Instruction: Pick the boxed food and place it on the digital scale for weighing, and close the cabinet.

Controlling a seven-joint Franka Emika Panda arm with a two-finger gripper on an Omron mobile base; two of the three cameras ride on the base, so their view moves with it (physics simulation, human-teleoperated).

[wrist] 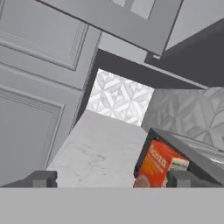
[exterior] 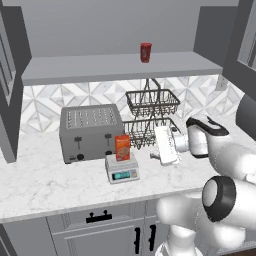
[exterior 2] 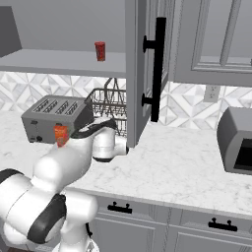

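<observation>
The boxed food stands on the digital scale, before the toaster, left of the wire rack.

I'm working in a home kitchen. A marble-look counter runs across in front of me, with grey base cabinets and black handles below it. At about eleven o'clock stands a grey four-slot toaster, at twelve a wire dish rack against patterned backsplash tiles. Above, at twelve, the cabinet stands open, a red can on its shelf.
</observation>
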